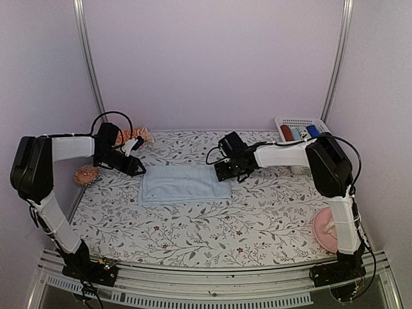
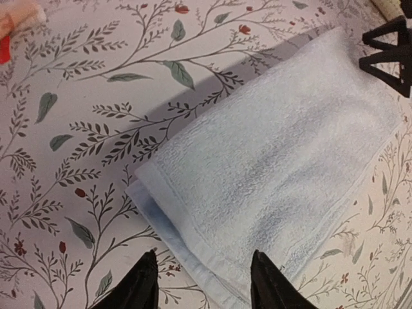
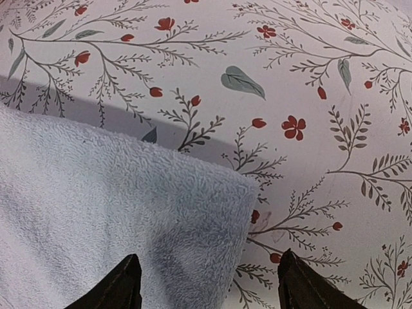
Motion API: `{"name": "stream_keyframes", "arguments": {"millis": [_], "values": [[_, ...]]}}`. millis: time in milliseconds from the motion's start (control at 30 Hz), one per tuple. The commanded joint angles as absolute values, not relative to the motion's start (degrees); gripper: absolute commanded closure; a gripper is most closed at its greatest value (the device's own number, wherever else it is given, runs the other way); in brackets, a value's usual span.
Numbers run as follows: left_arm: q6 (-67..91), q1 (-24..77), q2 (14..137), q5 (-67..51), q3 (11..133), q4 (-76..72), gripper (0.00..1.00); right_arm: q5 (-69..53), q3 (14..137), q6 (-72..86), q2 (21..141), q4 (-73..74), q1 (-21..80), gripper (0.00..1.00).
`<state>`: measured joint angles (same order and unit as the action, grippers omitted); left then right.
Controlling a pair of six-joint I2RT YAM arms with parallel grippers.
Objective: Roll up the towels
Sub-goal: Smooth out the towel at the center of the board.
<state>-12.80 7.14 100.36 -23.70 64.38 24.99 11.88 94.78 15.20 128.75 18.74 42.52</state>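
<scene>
The light blue towel (image 1: 183,183) lies folded flat in the middle of the floral table. My left gripper (image 1: 137,168) is open just above its far left corner; in the left wrist view the towel (image 2: 277,161) fills the right half and the gripper (image 2: 203,283) straddles its edge. My right gripper (image 1: 225,172) is open above the far right corner; the right wrist view shows the towel corner (image 3: 116,219) between the open gripper (image 3: 209,283). The orange-red printed towel (image 1: 134,136) lies crumpled at the back left behind my left arm.
A white basket (image 1: 297,129) with rolled items stands at the back right. A pink plate (image 1: 325,232) lies at the right edge near my right arm's base. A small orange round object (image 1: 85,174) lies at the left edge. Walls close in at the back, left and right.
</scene>
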Motion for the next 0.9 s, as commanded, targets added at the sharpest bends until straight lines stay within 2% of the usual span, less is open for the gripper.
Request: {"name": "stream_keyframes", "arguments": {"millis": [0,133,500,867], "values": [[-20.4,8.5,94.4,-28.0,60.5,27.9,0.54,11.5,94.1,13.7,125.9,19.0,43.7,0.27],[-27.7,10.2,90.4,-27.4,55.7,27.4,0.64,11.3,93.4,13.7,125.0,18.9,44.2,0.27],[-38.2,19.1,89.6,-14.7,47.5,18.8,0.74,10.4,88.8,14.6,122.0,17.5,44.7,0.27],[-39.1,20.2,93.8,-9.8,46.5,15.8,0.76,10.4,88.5,14.4,122.5,17.4,44.7,0.27]]}}
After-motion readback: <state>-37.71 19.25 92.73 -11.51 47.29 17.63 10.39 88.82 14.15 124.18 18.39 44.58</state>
